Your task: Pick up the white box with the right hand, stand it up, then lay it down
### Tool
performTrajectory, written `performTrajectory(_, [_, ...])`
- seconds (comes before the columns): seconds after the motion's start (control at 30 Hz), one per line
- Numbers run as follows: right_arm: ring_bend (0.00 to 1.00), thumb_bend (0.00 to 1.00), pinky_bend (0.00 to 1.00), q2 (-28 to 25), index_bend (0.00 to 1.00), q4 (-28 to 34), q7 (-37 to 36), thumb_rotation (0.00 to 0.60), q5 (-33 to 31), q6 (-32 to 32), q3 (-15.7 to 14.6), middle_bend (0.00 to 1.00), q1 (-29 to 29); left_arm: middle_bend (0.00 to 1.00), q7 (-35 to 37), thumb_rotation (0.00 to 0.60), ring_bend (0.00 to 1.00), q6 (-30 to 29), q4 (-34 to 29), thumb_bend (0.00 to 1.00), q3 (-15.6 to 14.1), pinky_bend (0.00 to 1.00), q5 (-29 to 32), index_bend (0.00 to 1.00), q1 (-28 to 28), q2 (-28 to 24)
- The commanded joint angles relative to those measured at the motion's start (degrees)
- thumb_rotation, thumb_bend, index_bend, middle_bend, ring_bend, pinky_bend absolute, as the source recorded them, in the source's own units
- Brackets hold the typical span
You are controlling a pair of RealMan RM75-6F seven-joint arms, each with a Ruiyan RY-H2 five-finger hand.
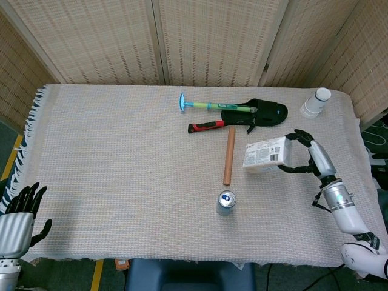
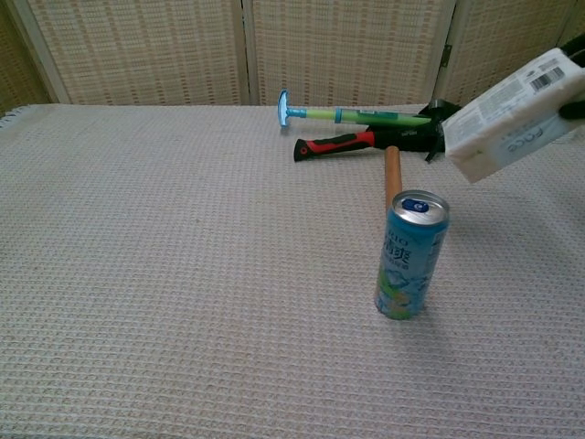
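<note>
The white box (image 1: 266,154) hangs above the cloth right of centre, its long side nearly level, tilted up toward the right in the chest view (image 2: 512,114). My right hand (image 1: 306,156) grips its right end with fingers wrapped around it; only a dark fingertip shows at the right edge of the chest view. My left hand (image 1: 21,217) rests off the front left corner of the table, fingers spread, holding nothing.
A drink can (image 1: 225,202) stands near the front, just left of and below the box. A wooden dowel (image 1: 229,154) lies beside it. Behind are a red-handled tool (image 1: 206,126), a blue-green tool (image 1: 212,105), a black pouch (image 1: 264,113) and a white bottle (image 1: 315,102).
</note>
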State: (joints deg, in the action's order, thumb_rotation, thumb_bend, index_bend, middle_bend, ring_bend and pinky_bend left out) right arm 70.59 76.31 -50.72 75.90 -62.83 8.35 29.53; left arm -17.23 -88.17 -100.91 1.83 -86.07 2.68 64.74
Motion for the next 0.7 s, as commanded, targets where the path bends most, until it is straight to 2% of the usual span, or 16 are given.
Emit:
performTrajectory(0.03, [0.22,0.23,0.00,14.33,0.42,-29.84,-30.32,0.600,14.01,-9.51,-2.48,0.41,-4.02,0.00,-0.18,0.600,0.00,0.23,0.09,0.34,0.03,0.15,0.20,0.10,0.09,0.07])
performTrajectory(0.33, [0.22,0.24,0.00,23.10,0.41,-47.42,-41.32,0.600,16.03,-7.69,-6.24,0.41,-3.02,0.00,-0.62,0.600,0.00,0.73,0.28,0.34,0.14,0.15,0.79,0.10,0.28,0.30])
performTrajectory(0.5, [0.22,0.25,0.00,26.91,0.41,-53.36,-41.32,0.600,15.62,-7.95,-6.42,0.41,-2.90,0.00,-1.00,0.600,0.00,1.24,0.47,0.34,0.15,0.15,1.24,0.10,0.47,0.49])
performTrajectory(0.7, [0.22,0.26,0.00,30.76,0.41,-59.02,-36.10,0.600,14.30,-7.79,-5.78,0.41,-2.87,0.00,-1.16,0.600,0.00,1.52,0.64,0.34,0.27,0.15,1.78,0.10,0.57,0.59])
